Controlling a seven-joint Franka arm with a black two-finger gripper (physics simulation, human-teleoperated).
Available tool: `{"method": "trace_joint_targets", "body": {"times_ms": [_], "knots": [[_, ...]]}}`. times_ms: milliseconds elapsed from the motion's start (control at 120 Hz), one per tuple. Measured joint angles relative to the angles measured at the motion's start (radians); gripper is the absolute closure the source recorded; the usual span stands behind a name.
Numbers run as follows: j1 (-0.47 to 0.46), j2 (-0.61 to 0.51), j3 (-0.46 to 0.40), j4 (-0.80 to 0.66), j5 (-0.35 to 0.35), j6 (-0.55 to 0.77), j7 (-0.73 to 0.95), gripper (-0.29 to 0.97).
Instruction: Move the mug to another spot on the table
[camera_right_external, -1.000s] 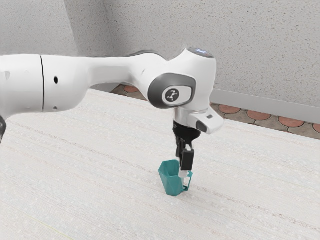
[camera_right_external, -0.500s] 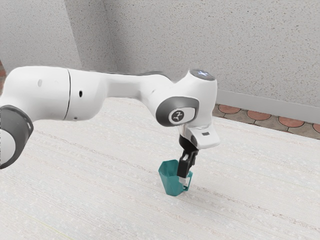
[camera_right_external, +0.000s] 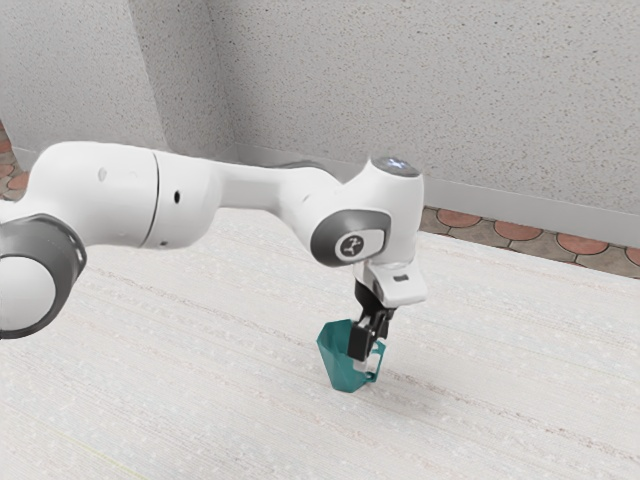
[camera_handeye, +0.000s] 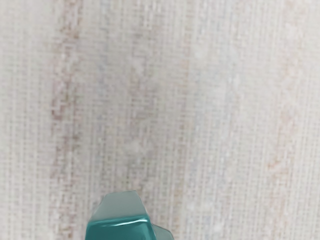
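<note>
Teal mug (camera_right_external: 341, 362) (camera_handeye: 121, 222) is seen upright on the pale counter (camera_right_external: 150, 400) (camera_handeye: 210, 100), near its middle, well apart from the wall and the tiled floor strip (camera_right_external: 520, 232) behind. Pincer (camera_right_external: 367, 352) is lowered at the mug's handle on the exterior view's right side, hand tilted. Whether the pincer is apart or clamped on the mug cannot be told. The white arm (camera_right_external: 220, 200) is stretched in from the exterior view's left. In the wrist view the mug's top is caught just under the hand.
</note>
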Motion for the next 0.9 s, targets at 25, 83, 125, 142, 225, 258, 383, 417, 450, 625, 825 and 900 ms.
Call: {"method": "trace_joint_targets", "body": {"times_ms": [25, 83, 125, 142, 225, 258, 383, 417, 450, 625, 825, 900], "knots": [[0.0, 0.003, 0.001, 0.0, 0.0, 0.003, 0.0, 0.0], [0.0, 0.012, 0.002, 0.001, 0.0, 0.009, -0.001, 0.0], [0.0, 0.017, 0.002, 0.001, -0.001, 0.016, -0.002, 0.0], [0.0, 0.018, 0.002, 0.001, -0.001, 0.018, -0.002, 0.0], [0.0, 0.021, 0.002, 0.001, -0.002, 0.03, -0.003, 0.01], [0.0, 0.023, 0.002, 0.001, -0.002, 0.036, -0.004, 0.02], [0.0, 0.032, 0.002, 0.001, -0.002, 0.054, -0.005, 0.15], [0.0, 0.033, 0.002, 0.001, -0.002, 0.058, -0.006, 0.18], [0.0, 0.033, 0.002, 0.001, -0.002, 0.062, -0.006, 0.21], [0.0, 0.038, 0.002, 0.0, -0.003, 0.072, -0.007, 0.31], [0.0, 0.052, 0.002, 0.0, 0.004, 0.074, -0.008, 0.35], [0.0, 0.056, 0.002, 0.0, 0.006, 0.074, -0.008, 0.36]]}}
